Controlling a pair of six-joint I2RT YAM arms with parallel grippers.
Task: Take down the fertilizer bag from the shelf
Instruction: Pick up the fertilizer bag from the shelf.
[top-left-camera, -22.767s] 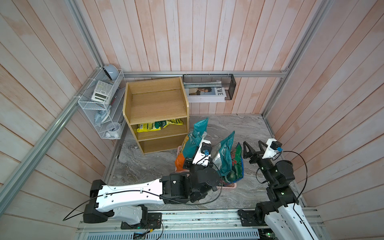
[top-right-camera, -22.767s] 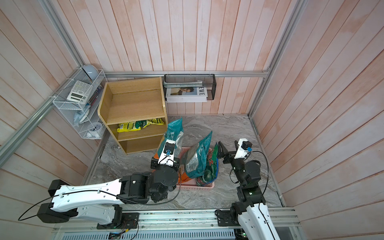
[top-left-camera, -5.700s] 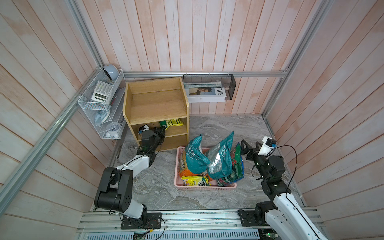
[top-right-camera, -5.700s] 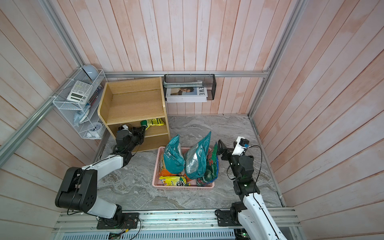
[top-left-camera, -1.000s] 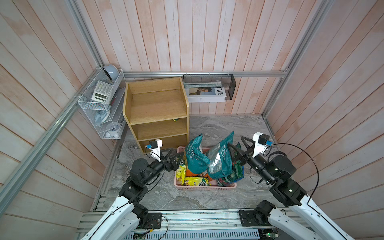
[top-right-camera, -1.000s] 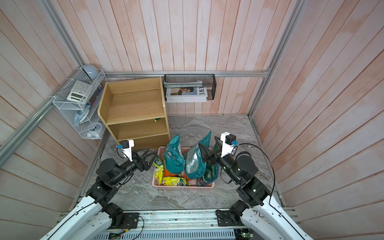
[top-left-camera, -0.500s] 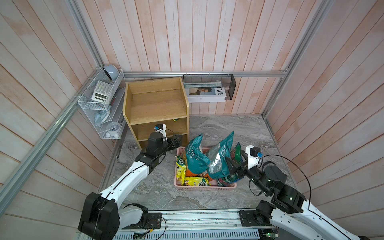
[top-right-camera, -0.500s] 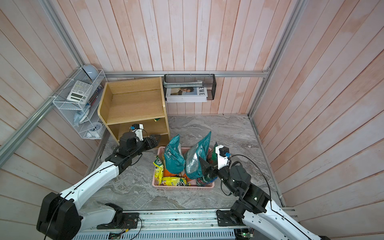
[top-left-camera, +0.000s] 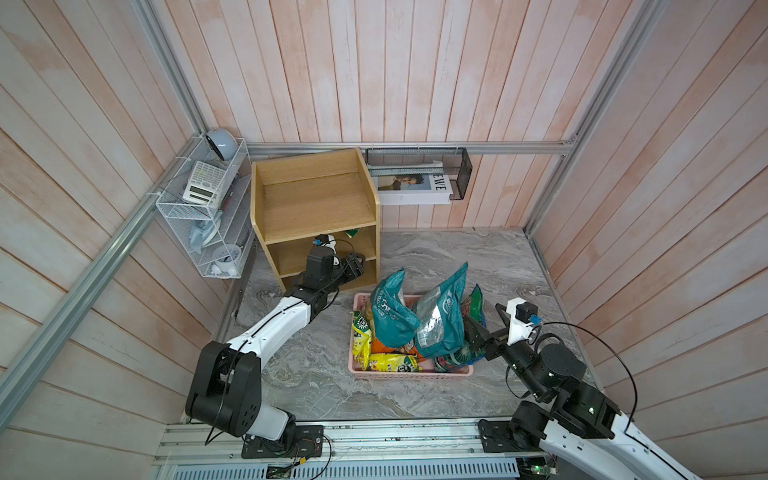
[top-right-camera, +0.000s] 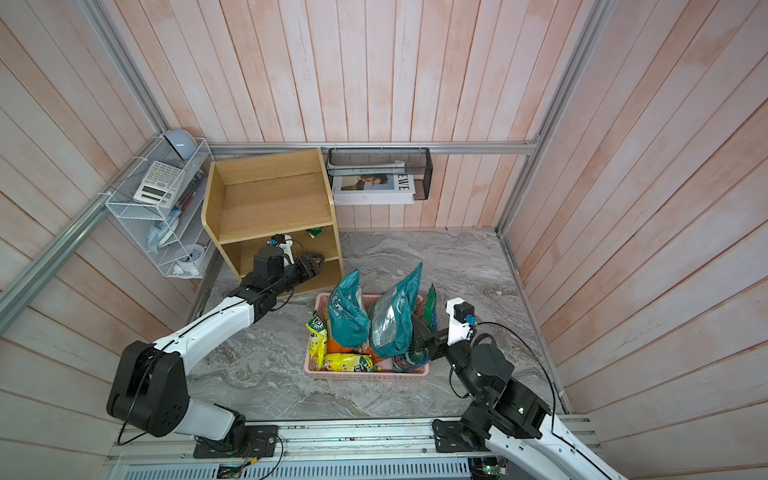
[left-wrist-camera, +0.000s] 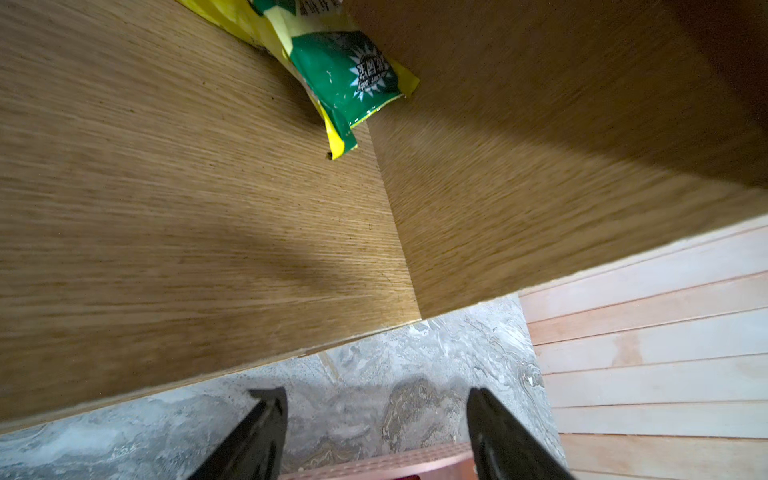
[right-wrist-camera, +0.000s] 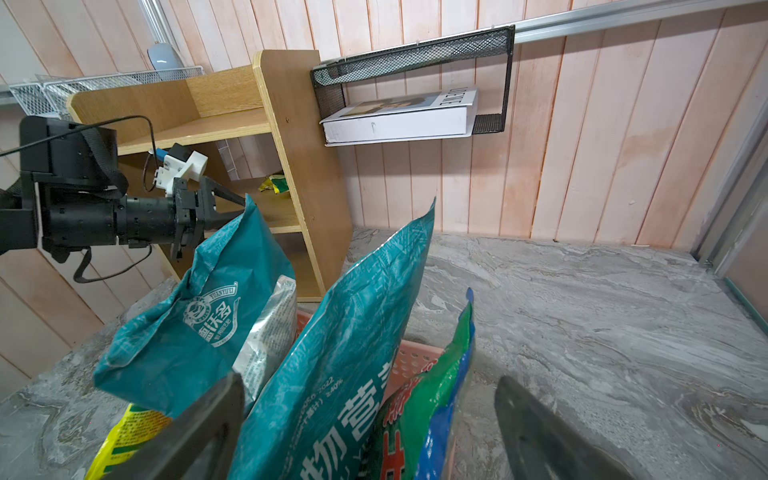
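Floored in grey veined stone-look sheet, walled in pale pink planks, edged with aluminium rails. Against the back wall: the light-wood shelf, with the yellow-and-green fertilizer bag lying on its middle tier, tucked deep into the corner by the side panel. Left gripper just outside that tier's front edge, jaws parted on nothing, apart from the bag. Right gripper spread wide beside the pink basket of upright teal bags, mid-floor.

shelf: 1 | teal bags: 2 | pink basket: 1 | arms: 2
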